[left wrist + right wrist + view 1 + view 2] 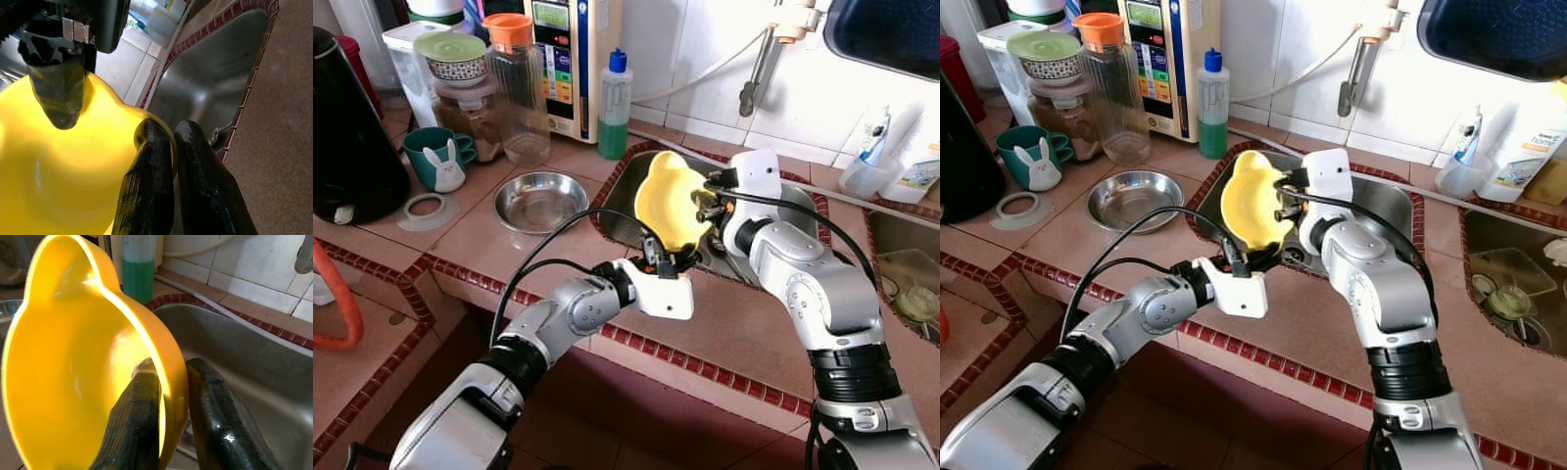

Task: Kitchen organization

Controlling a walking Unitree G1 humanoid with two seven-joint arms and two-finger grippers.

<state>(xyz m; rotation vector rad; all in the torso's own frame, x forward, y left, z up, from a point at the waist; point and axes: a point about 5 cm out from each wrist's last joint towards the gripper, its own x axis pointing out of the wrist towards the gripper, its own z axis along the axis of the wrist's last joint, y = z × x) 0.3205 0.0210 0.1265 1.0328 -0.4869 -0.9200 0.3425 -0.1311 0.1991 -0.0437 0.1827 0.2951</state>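
From the head views, both tools, left tool (pixel 677 257) and right tool (pixel 710 204), are gripping the yellow bowl (pixel 668 199) over the sink (pixel 803 211) at the counter's back edge; it is not yet put away. In each wrist view, black fingers (pixel 142 431) are pinching its rim.

You see tiled counter (pixel 509 250), frame centre: steel bowl (pixel 540 201) mid-left, rabbit mug (pixel 438 158) and white ring (pixel 425 207) left, green bottle (pixel 614 105) and glass jar (pixel 520 93) upper middle.
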